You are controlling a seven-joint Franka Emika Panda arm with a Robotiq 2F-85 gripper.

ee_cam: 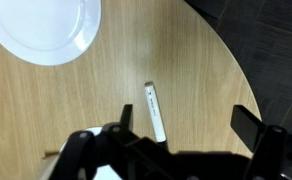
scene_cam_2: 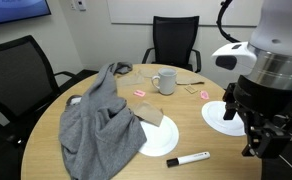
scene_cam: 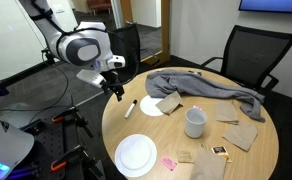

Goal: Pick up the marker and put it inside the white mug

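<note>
The marker (ee_cam: 155, 110) lies flat on the round wooden table, a thin stick with a pale barrel and a dark end. It shows in both exterior views (scene_cam: 130, 108) (scene_cam_2: 193, 158) near the table's edge. My gripper (ee_cam: 186, 120) is open and empty, hovering above the marker, which lies by the left finger. The gripper also shows in both exterior views (scene_cam: 116, 90) (scene_cam_2: 261, 140). The white mug (scene_cam: 194, 122) (scene_cam_2: 164, 82) stands upright near the table's middle, well away from the gripper.
A grey cloth (scene_cam_2: 101, 125) (scene_cam: 201, 88) covers part of the table. A white plate (scene_cam: 136, 154) (scene_cam_2: 229, 117) (ee_cam: 46, 25) lies near the marker, partly under the cloth; another sits clear of the cloth. Brown paper pieces (scene_cam: 241, 132) lie about. Black chairs (scene_cam_2: 174, 45) surround the table.
</note>
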